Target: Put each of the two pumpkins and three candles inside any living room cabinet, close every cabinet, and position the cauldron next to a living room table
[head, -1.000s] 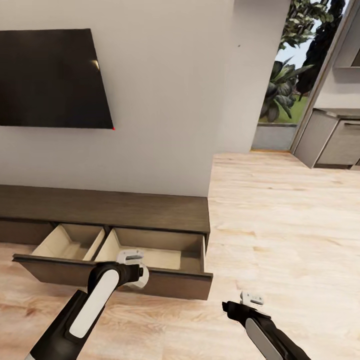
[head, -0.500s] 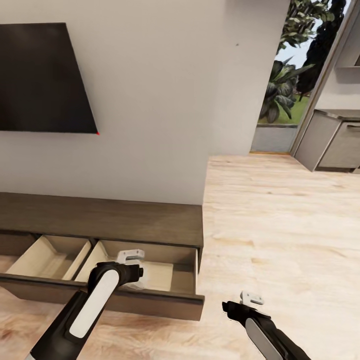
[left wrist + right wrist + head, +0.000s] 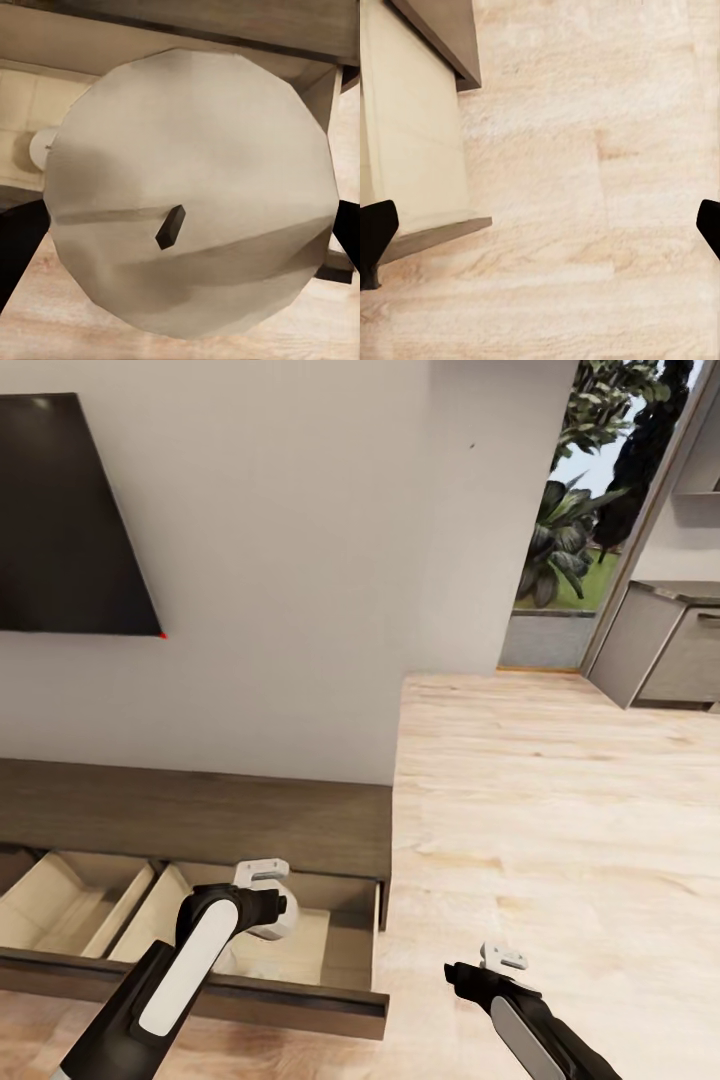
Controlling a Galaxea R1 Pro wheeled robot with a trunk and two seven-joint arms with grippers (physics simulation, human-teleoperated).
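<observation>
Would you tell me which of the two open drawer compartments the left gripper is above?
The right-hand compartment, nearest the cabinet's end; the left gripper holds a candle over it.

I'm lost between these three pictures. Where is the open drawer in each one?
Head view: open drawer at lower left, pulled out over the floor.
Left wrist view: its pale inside peeks out behind the big candle.
Right wrist view: its pale inside borders the floor.
Shared landmark: the light wood floor.
</observation>
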